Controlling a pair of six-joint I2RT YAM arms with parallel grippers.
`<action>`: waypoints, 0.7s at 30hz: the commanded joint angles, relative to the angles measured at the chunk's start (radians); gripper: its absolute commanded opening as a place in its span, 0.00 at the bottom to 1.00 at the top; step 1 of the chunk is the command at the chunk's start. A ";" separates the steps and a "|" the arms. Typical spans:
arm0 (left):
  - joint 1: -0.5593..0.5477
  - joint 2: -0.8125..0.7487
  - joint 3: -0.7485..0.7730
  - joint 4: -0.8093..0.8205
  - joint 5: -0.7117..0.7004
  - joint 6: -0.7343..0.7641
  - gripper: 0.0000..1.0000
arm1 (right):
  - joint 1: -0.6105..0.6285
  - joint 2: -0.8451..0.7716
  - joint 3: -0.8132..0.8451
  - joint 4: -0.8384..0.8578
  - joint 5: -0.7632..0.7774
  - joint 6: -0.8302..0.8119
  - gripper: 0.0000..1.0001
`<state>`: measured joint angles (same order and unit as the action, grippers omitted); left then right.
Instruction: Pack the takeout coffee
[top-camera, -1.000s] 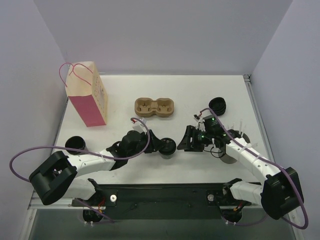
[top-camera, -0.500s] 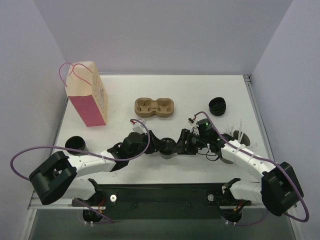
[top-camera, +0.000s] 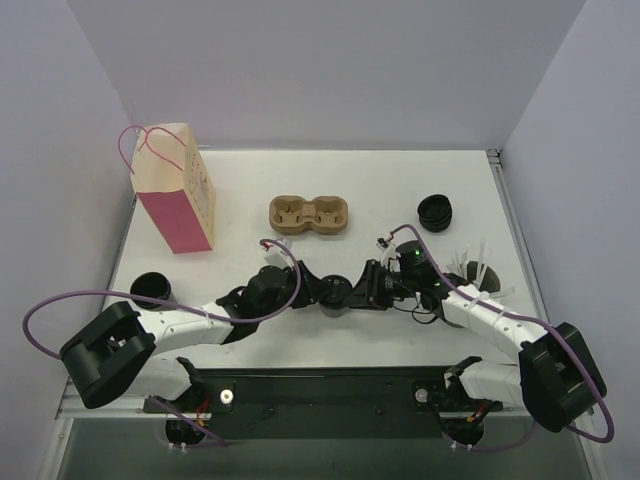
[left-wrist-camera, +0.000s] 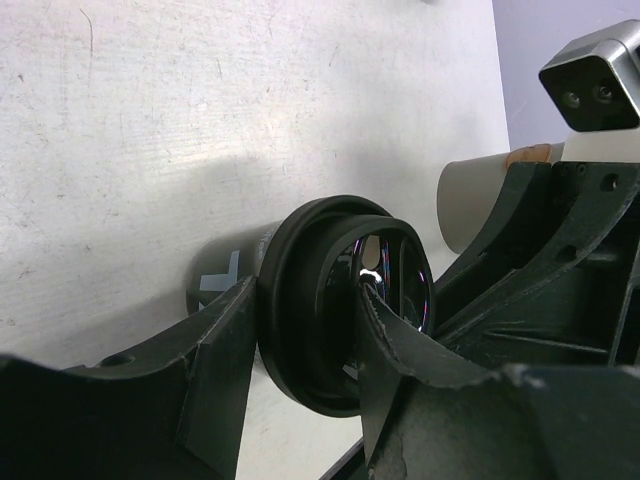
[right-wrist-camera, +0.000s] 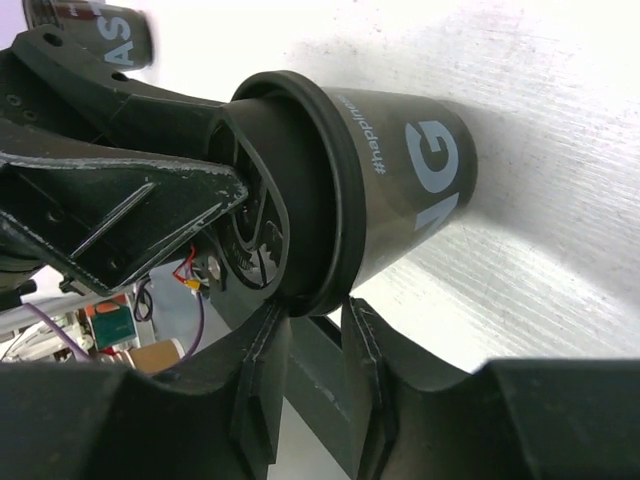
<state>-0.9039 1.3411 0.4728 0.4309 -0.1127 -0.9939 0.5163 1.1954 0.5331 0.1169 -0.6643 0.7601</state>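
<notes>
Upper left of the frame: bag (top-camera: 175, 200); tray (top-camera: 309, 214) up centre, lid stack (top-camera: 436, 211) over at upper right. Mid-frame, cup (top-camera: 334, 291) sandwiched between left gripper (top-camera: 324, 291) and right gripper (top-camera: 366, 285). Second cup (top-camera: 150, 287) way out by the left edge.

desk (top-camera: 400, 185): white, faintly scuffed top | walls: plain pale lilac — back wall (top-camera: 320, 70) beyond the far edge, left wall (top-camera: 50, 180) and right wall (top-camera: 590, 150) along the side edges | near edge: black rail (top-camera: 330, 385) | light: even, soft shadows
</notes>
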 joint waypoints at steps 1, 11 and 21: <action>-0.024 0.095 -0.074 -0.316 0.007 0.028 0.48 | -0.013 0.067 -0.068 0.006 0.152 -0.025 0.25; -0.026 0.130 -0.066 -0.311 0.008 0.021 0.47 | -0.032 0.089 -0.128 0.035 0.186 -0.028 0.12; -0.027 0.159 -0.046 -0.313 0.011 0.028 0.47 | -0.039 -0.016 -0.024 -0.054 0.092 -0.062 0.31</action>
<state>-0.9073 1.3949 0.4873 0.4835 -0.1474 -1.0103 0.4793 1.2114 0.4801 0.2352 -0.6991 0.7822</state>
